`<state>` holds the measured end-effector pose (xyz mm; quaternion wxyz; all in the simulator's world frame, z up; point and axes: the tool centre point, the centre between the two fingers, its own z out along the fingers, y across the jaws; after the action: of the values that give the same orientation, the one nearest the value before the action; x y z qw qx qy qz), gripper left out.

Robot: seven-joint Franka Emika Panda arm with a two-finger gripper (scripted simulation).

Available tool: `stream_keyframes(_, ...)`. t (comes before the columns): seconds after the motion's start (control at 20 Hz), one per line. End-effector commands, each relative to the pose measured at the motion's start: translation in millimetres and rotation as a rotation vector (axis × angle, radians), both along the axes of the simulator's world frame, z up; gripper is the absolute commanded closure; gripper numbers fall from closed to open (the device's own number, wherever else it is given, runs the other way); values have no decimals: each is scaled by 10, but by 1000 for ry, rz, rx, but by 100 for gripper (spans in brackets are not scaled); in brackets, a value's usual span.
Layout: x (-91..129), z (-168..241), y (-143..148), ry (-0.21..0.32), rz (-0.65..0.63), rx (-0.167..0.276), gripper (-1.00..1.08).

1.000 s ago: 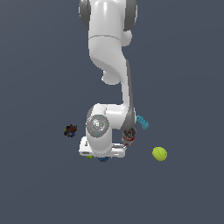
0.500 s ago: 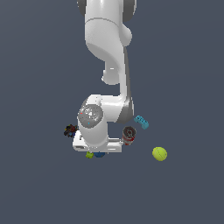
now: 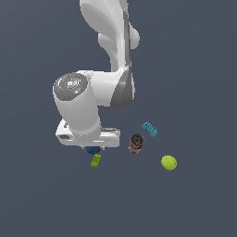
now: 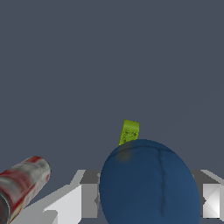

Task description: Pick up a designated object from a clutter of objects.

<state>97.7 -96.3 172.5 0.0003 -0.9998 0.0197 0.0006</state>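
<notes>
- From my remote seat, the Panda arm [image 3: 95, 99] hangs low over the dark worktop [image 3: 194, 203], its wrist block hiding most of what lies beneath.
- The gripper [image 4: 141, 199] straddles the dark blue ball [image 4: 148, 183]: in the wrist view one pale finger [image 4: 70, 205] shows on one side and another on the far side, with the ball filling the gap. I judge the jaws closed on the ball, gripping it.
- The ball sits directly under the hand, so the coming move turns on travelling with the held ball, not closing. In the exterior view only a sliver peeks out below the wrist. Being round, it has no long axis and no heading to match.
- The red-and-silver can [image 3: 135, 143] stands upright near the hand, towards the exterior view's right.
- The yellow-green ball [image 3: 169, 162] rests well apart, further right.
- The cyan brick [image 3: 149, 129] lies beyond the can.
- The lime brick [image 3: 96, 160] sits just beside the blue ball.
</notes>
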Motion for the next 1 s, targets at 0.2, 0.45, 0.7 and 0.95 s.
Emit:
stream_keyframes(0.2,-126,761,-288,-1,0,1,108)
stream_keyframes(0.45,-211,1329,-505,-1,0,1,108)
stream_keyframes(0.7,-284,1874,-717,-1,0,1,108)
stream_keyframes(0.95,-331,2296,-880,-1,0,0,108)
